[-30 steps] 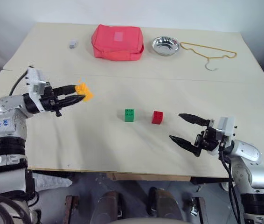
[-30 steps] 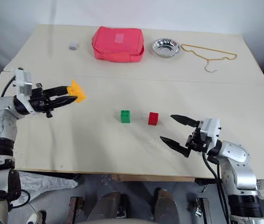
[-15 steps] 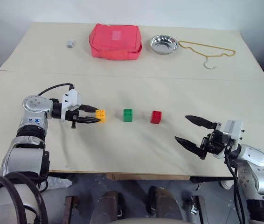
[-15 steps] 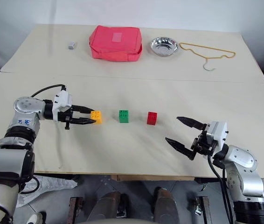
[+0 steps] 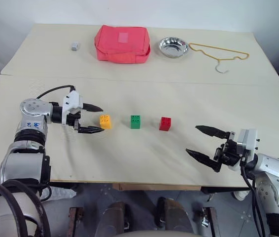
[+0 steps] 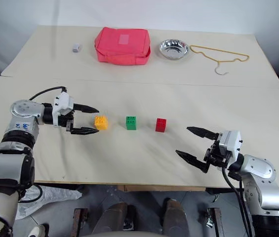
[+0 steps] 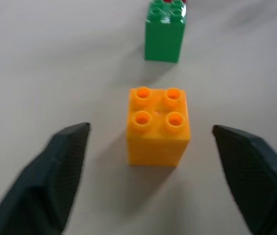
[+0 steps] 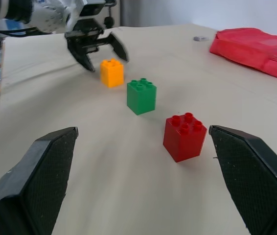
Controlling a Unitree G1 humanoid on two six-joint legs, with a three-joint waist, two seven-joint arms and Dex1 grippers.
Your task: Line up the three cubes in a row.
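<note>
The left gripper [image 5: 93, 119] stands with its two black fingers spread wide, holding nothing; the orange-yellow brick [image 5: 105, 121] sits on the table [image 5: 144, 153] just beyond the fingertips, in the line of the gap and clear of both fingers. The right gripper [image 5: 202, 142] is likewise spread and empty, well apart from the bricks, on the red brick's far side from the green one.

Taking the green brick [image 5: 135, 121] as landmark: the orange-yellow brick lies near it on the side of the left gripper, and the red brick [image 5: 165, 123] lies near it on the side of the right gripper. All three stand upright, studs up, apart from one another and roughly evenly spaced in one straight row, so the row looks as good as made.

Handling, as a judgement: the bricks appear to be hard, hollow plastic, so light, stiff and unlikely to break. Their smooth, glossy walls may slip under a weak pinch, and a nudge from a fingertip could easily slide or tip one. The best hold would be across two opposite flat side walls, below the studs.

Containers: a shallow metal bowl [image 5: 174, 47] stands at the far edge of the table, well beyond the green brick, and looks empty. A red zipped pouch [image 5: 123, 43] lies beside the bowl; it is closed, and its contents cannot be seen. Farther along that edge are a small grey block [image 5: 74, 47] and a wire hanger [image 5: 220, 55].
</note>
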